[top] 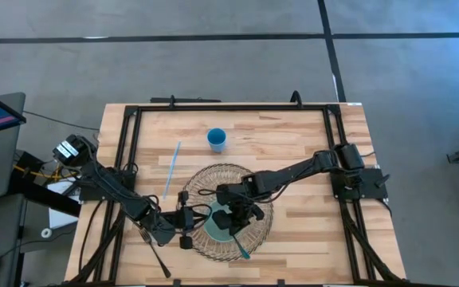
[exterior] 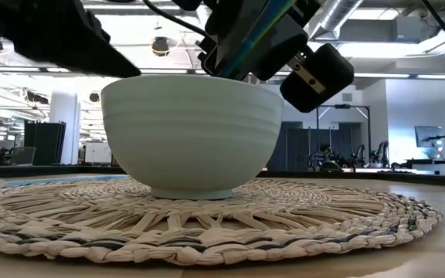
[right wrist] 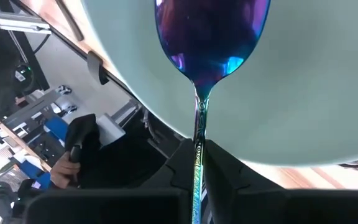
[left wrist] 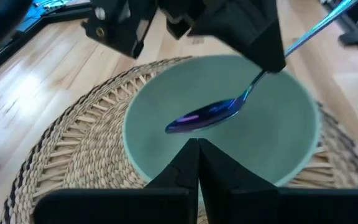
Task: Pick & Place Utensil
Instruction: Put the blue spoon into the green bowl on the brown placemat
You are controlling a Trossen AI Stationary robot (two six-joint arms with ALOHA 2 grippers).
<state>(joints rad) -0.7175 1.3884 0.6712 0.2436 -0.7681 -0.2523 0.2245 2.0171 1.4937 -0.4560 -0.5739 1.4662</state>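
Observation:
A pale green bowl [top: 216, 225] stands on a round woven placemat [top: 202, 185] in the middle of the table. My right gripper [top: 234, 217] is over the bowl, shut on a spoon with a shiny blue-purple head [left wrist: 204, 117]. The spoon's head hangs over the bowl's inside [right wrist: 328, 74]. I cannot tell whether it touches the bowl. My left gripper [left wrist: 197, 145] is shut and empty. It is low over the mat at the bowl's left side [top: 187, 231]. My right gripper pinches the spoon's thin handle [right wrist: 197, 134] between its two fingers, a short way behind the head. The fingers slant down from above the bowl. The long free end of the handle [top: 243, 250] sticks out toward the table's near edge. The spoon is held off the table, head lowest.
A blue cup [top: 217, 139] stands beyond the mat toward the far edge. A thin light-blue stick [top: 171, 169] lies left of the mat. A thin dark utensil [top: 156, 255] lies near the front left. A black frame [top: 229, 108] runs round the tabletop.

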